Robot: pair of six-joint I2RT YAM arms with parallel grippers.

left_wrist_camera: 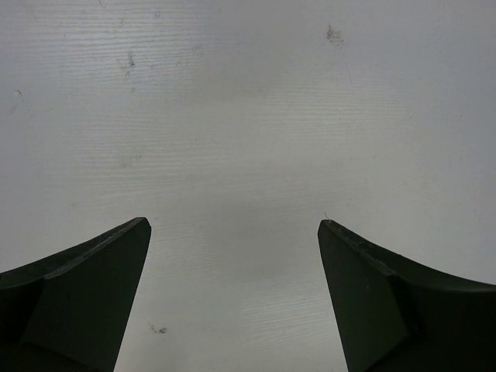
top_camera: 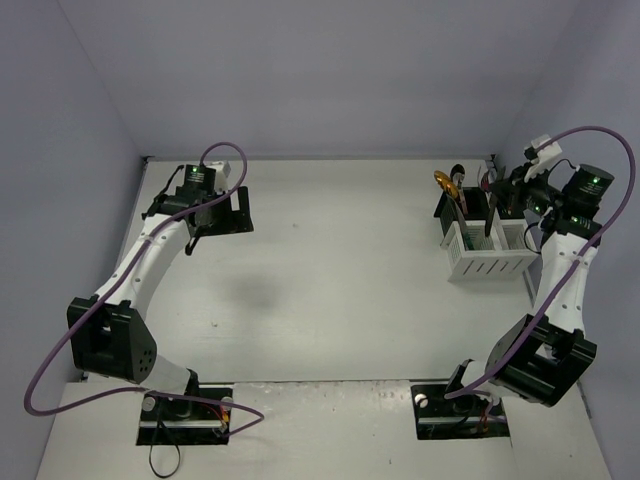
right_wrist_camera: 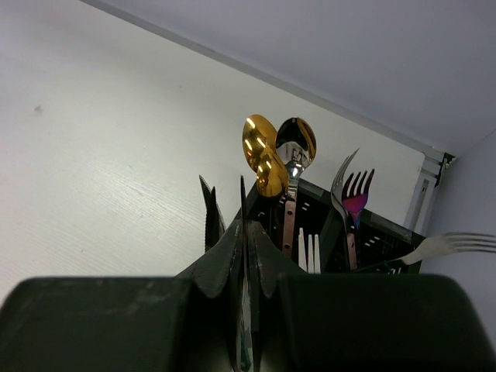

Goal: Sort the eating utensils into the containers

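Note:
My right gripper is shut on a thin dark knife whose blade stands up between its fingers. It hangs just above the joined containers at the back right, one white with slotted sides and one black. In them stand a gold spoon, a shiny dark spoon, a fork with a pink neck, a silver fork, pale sticks and black knives. My left gripper is open over bare table at the back left, with nothing between its fingers.
Grey walls close the table at the back and both sides. The back wall runs close behind the containers. The arm base plates sit at the near edge. The white tabletop spreads between the arms.

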